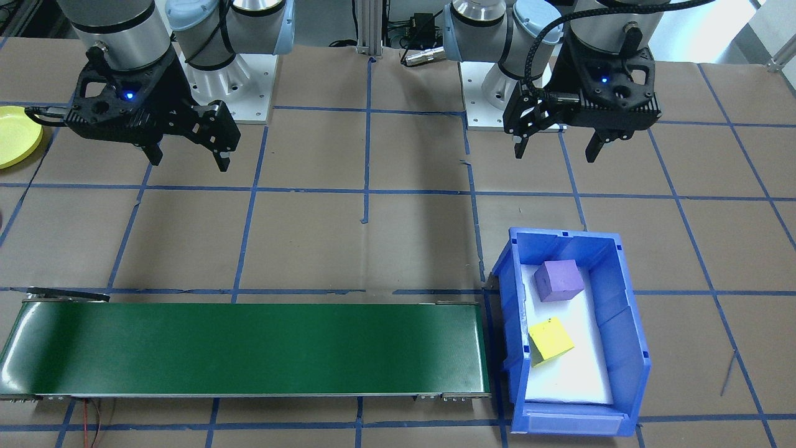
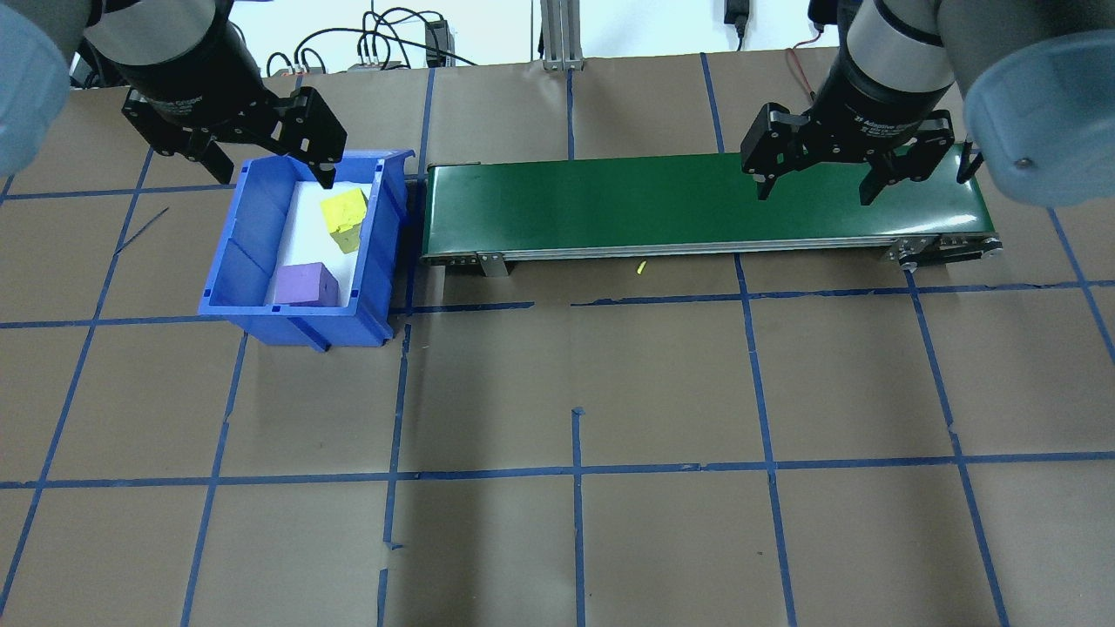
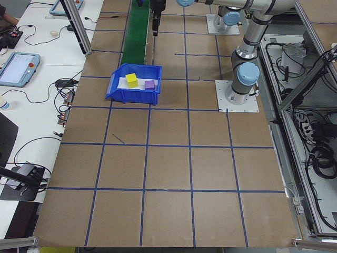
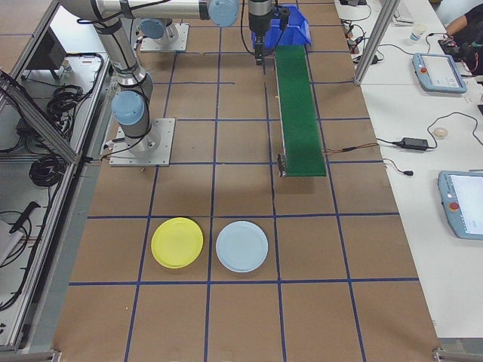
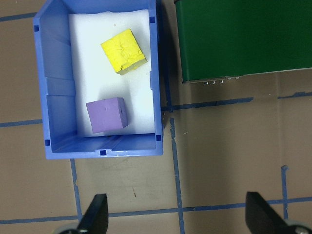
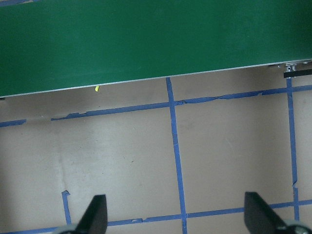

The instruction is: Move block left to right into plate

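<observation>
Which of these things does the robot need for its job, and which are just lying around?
For the job:
yellow block
purple block
blue bin
green conveyor belt
yellow plate
left gripper
right gripper

Just lying about:
pale blue plate
small yellow scrap

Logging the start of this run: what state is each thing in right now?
left gripper: open, empty, raised above the table
right gripper: open, empty
yellow block: tilted, in the blue bin
purple block: in the bin, untouched
green conveyor belt: bare
yellow plate: empty
pale blue plate: empty
</observation>
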Motion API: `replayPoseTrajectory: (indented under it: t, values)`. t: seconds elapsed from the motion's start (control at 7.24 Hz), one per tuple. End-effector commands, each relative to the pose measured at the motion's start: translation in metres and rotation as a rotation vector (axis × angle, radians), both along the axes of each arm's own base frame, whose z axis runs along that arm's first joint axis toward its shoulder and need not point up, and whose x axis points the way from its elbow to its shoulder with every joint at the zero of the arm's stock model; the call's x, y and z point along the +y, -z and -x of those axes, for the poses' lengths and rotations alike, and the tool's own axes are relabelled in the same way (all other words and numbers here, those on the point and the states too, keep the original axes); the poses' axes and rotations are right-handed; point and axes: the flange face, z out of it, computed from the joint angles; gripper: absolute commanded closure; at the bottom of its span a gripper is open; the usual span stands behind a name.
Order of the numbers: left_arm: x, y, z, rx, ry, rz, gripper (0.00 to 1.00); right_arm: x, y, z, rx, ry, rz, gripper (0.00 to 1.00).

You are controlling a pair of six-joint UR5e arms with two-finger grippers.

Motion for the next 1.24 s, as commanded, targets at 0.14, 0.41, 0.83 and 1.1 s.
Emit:
replayPoseTrajectory:
  t: [0.14,0.41,0.83,1.1]
  values:
    - [0.012,-0.002,-0.006,0.000,-0.034,0.011,0.00,0.001,-0.002,0.001,-0.001,0.000,-0.015,0.00]
    - [0.023,-0.003,-0.012,0.007,-0.032,-0.033,0.00,0.003,-0.011,-0.001,0.001,-0.006,-0.054,0.00]
    - [-0.062,0.088,-0.101,0.027,-0.102,-0.064,0.00,0.002,-0.012,0.000,0.002,0.002,-0.055,0.00]
    - [-0.082,0.156,-0.108,0.033,-0.057,-0.098,0.00,0.004,-0.010,0.001,0.003,-0.001,-0.062,0.00]
